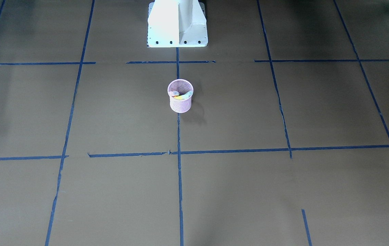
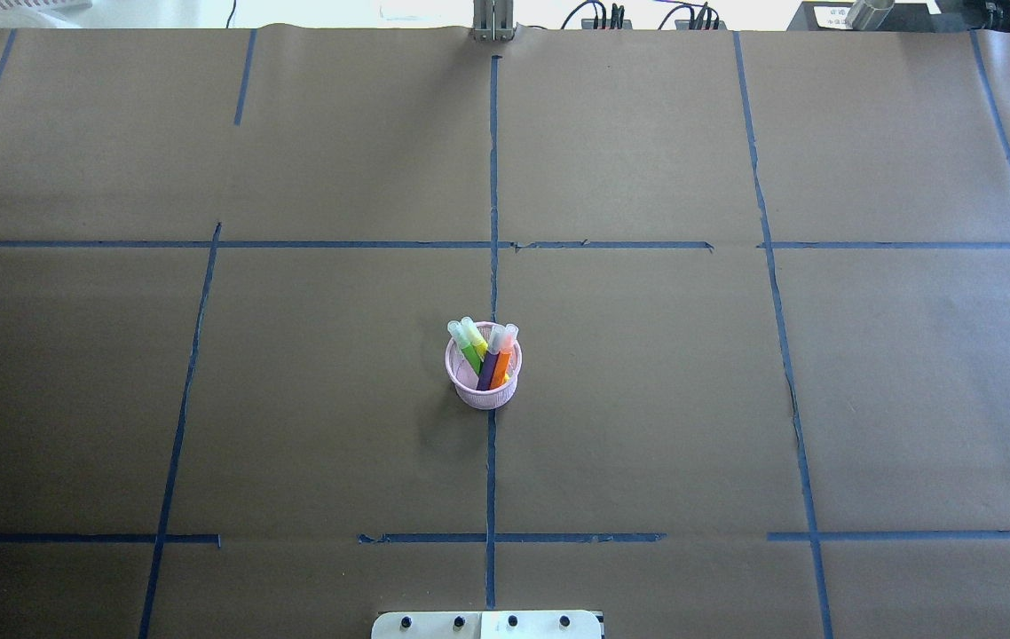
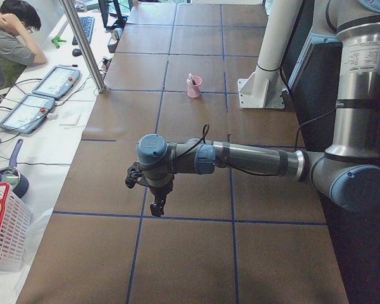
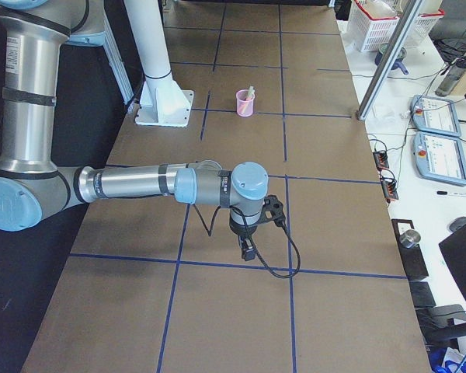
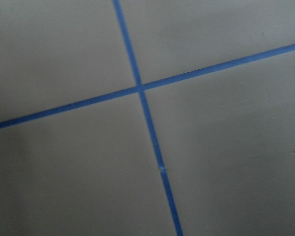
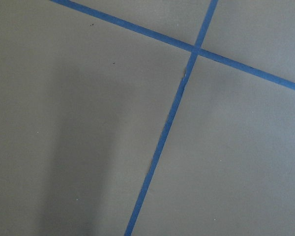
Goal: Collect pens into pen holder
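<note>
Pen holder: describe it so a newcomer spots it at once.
On the brown paper-covered table, follow the blue centre tape line out from the robot's white base plate. The pen holder sits on that line: a small pink mesh cup with capped green, purple and orange pens sticking out.

The pens [image 2: 489,362] stand in the holder [image 2: 485,397]. It sits mid-table [image 2: 292,399], before the base [image 2: 487,626]. The left gripper [image 3: 157,206] and right gripper [image 4: 247,250] hang over opposite table ends.

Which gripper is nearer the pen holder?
Neither clearly. The left gripper hangs far out left of the pen holder, the right gripper about as far out on its right.
</note>
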`<state>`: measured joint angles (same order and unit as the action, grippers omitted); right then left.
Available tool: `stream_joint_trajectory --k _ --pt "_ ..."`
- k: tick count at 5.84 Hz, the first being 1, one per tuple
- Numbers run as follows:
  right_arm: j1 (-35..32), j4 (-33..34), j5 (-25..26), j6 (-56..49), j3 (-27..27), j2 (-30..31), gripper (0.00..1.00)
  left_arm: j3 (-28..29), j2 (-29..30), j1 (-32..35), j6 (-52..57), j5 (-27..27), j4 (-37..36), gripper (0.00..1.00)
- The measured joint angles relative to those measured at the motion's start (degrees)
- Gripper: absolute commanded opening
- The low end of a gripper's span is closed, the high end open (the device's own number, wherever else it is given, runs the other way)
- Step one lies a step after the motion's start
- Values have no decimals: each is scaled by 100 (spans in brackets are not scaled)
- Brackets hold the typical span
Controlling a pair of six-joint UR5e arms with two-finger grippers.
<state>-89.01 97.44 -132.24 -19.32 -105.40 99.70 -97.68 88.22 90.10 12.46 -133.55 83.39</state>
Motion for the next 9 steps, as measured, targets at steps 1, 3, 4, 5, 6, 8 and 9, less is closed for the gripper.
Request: stream_joint_trajectory --k 1,3,4,5,6,8,9 --pt "-18 -27 -5 4 6 41 100 -5 -99 66 12 3 36 100" --pt "-26 -38 -10 19 8 49 100 0 -118 85 -21 21 152 100" --pt "-25 -40 -12 20 7 49 100 -52 -94 87 -19 45 164 100" --pt "-25 -40 -12 23 7 52 100 -81 -102 87 -8 54 167 100" --pt "-25 -40 -12 24 12 56 100 -93 -123 87 1 44 166 100" --pt "-21 -38 -12 25 18 64 100 -113 -136 87 10 10 160 100" --pt "-20 -34 -15 25 23 66 100 -119 -151 87 10 6 160 100"
